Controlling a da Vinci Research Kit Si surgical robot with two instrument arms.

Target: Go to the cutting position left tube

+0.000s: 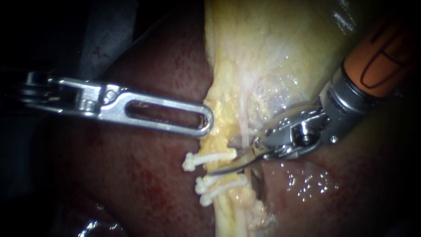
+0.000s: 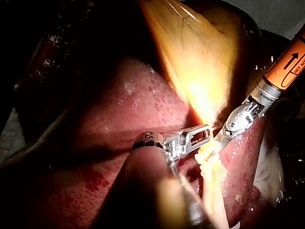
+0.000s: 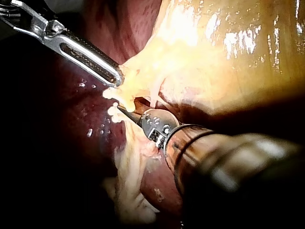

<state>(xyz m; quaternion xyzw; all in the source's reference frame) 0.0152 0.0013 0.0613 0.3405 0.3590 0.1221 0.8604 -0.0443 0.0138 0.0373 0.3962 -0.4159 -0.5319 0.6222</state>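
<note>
Clipped tube (image 1: 223, 206): right instrument (image 1: 219, 171), blades apart, should settle squarely between clips (image 1: 208, 159); left instrument (image 1: 206, 123) clamps gallbladder (image 1: 272, 52) taut.

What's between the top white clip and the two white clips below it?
In the endoscope view, my right instrument reaches its tip across the tube there.

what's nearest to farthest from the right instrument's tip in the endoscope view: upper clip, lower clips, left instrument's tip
1. upper clip, just above it, and lower clips, just below: too close to call
2. left instrument, tip higher up, at the yellow tissue
</note>
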